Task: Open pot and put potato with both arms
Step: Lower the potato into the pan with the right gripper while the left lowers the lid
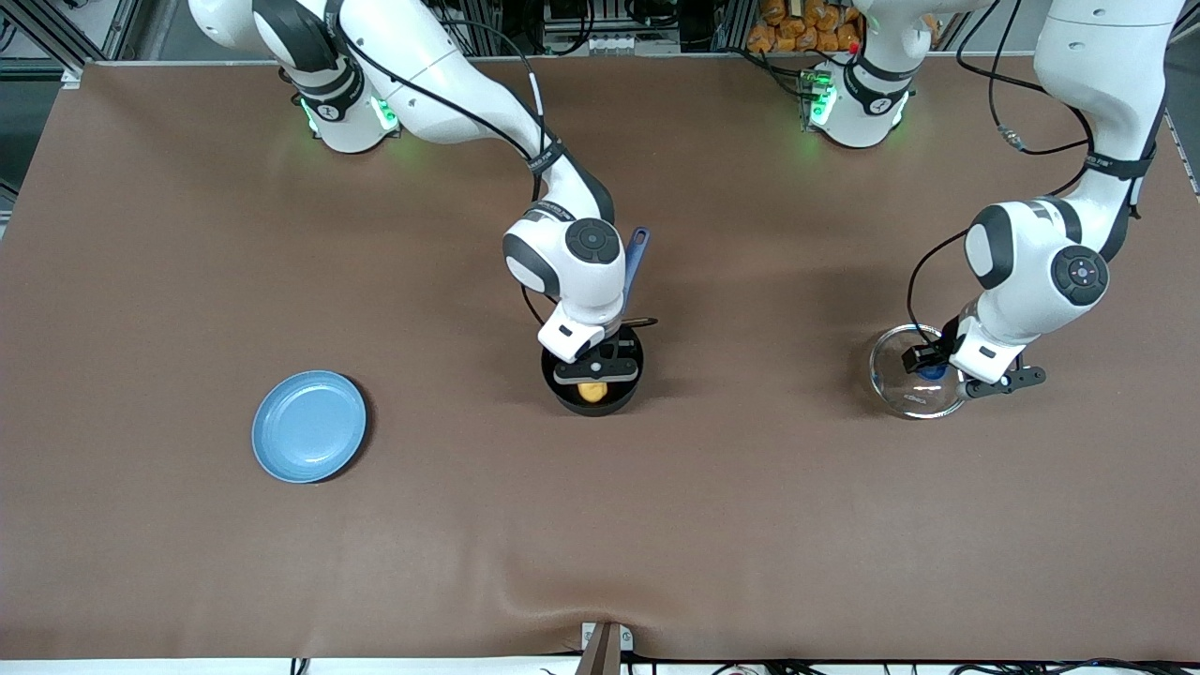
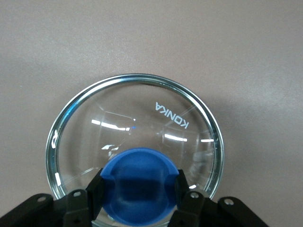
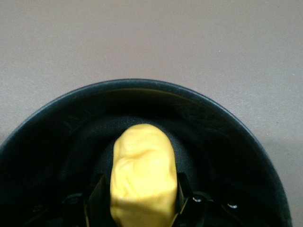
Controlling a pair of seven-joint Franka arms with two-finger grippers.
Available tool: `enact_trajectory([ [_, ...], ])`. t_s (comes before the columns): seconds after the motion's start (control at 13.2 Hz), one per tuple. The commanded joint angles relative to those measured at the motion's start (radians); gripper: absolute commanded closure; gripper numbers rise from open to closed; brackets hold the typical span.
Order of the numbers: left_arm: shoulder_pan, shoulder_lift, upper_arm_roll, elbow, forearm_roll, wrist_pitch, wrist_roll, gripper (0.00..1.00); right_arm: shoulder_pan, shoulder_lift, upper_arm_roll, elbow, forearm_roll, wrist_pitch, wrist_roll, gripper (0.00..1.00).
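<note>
Right pincer [image 1: 594,372] down inside the small round black saucepan [image 1: 626,394] with long blue handle, mid-worktop, fingers flanking the lumpy yellow-orange potato [image 3: 143,177]; cannot tell whether gripping or just let go. Left pincer [image 1: 930,367] pressed together on the blue knob [image 2: 138,184] of the steel-rimmed glass lid [image 2: 135,125], low over the brown worktop [image 1: 750,525] toward the left arm's end. Flat blue plate [image 1: 309,426] lying toward the right arm's end, well apart from the saucepan.

Brown cloth [image 1: 187,525] covers my whole table, small wrinkle at edge nearest front camera. Metal frame rails [image 1: 56,37] along top edge by my bases. Orange pile [image 1: 806,23] up there too. Even overhead light, soft shadows.
</note>
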Motion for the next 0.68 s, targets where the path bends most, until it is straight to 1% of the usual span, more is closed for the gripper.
enact_trajectory([
  [0.0,0.017,0.023,-0.012,0.011,-0.017,0.033,0.033,1.00,-0.006,0.003,0.002,0.024,-0.020,-0.004,0.019,0.32],
  [0.15,0.015,0.024,-0.014,0.019,-0.018,0.033,0.033,1.00,-0.006,-0.023,0.001,0.026,-0.014,-0.014,0.013,0.34],
  [0.23,0.015,0.027,-0.022,0.027,-0.018,0.031,0.033,0.96,-0.014,-0.035,0.001,0.024,-0.008,-0.017,0.011,0.35],
  [0.3,0.012,0.027,-0.025,0.042,-0.020,0.028,0.030,0.55,-0.020,-0.064,0.002,0.024,-0.008,-0.048,0.011,0.35],
  [0.38,0.009,0.027,-0.026,0.050,-0.020,0.020,0.030,0.01,-0.020,-0.090,0.002,0.028,-0.006,-0.100,0.008,0.35],
  [0.53,0.005,0.000,-0.034,0.050,-0.020,0.002,0.032,0.00,-0.026,-0.166,0.006,0.029,0.000,-0.173,0.005,0.35],
  [0.61,0.006,-0.041,-0.044,0.050,-0.020,-0.022,0.030,0.00,-0.035,-0.208,0.006,0.029,0.012,-0.216,0.004,0.36],
])
